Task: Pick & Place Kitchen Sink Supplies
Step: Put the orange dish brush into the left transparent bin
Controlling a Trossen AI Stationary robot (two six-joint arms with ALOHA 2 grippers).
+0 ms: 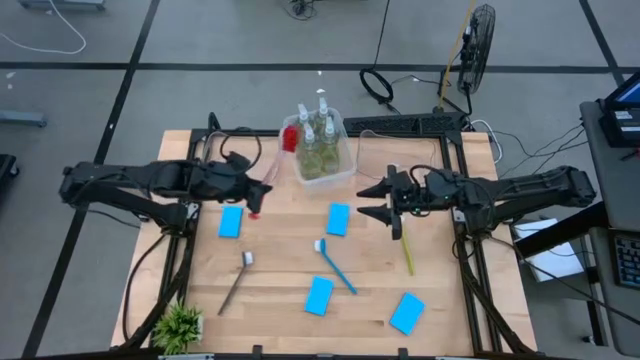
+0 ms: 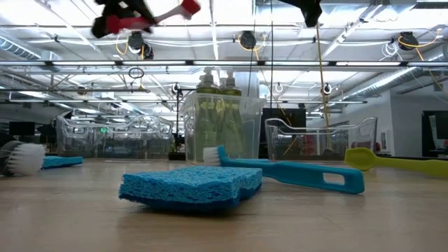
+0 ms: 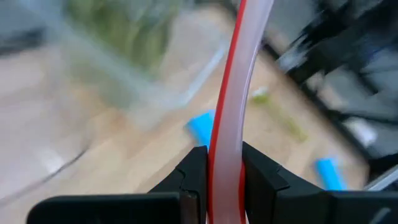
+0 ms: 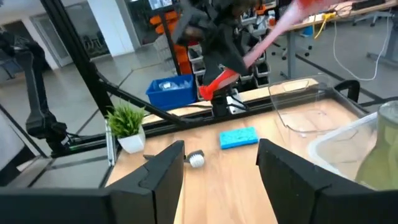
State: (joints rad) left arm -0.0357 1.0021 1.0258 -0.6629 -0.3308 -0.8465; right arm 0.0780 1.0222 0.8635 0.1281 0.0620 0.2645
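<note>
My left gripper (image 1: 258,190) is shut on the red brush (image 1: 275,165), held high over the table beside the clear bin (image 1: 345,172) that holds the soap bottles (image 1: 318,140). The brush's red head (image 1: 290,137) is next to the bin's left wall. My right gripper (image 1: 378,200) hovers open to the right of a sponge (image 1: 338,219). Three more sponges (image 1: 231,222) (image 1: 319,295) (image 1: 407,313) lie flat on the table, as do the blue brush (image 1: 337,266), the yellow brush (image 1: 406,250) and the dark grey brush (image 1: 236,282). My left gripper pinches the red brush's handle (image 3: 227,163) between its two fingers (image 3: 194,177), nearer the tail end (image 1: 253,212) than the head. The fingers come slanting down from the table's left and lie across the handle. The brush is lifted clear and slants, its head (image 2: 189,8) the higher end.
A second clear bin (image 1: 400,152) stands right of the bottle bin at the far edge. The small potted plant (image 1: 180,325) sits at the near left corner. Bare wood shows between the sponges in the middle of the table.
</note>
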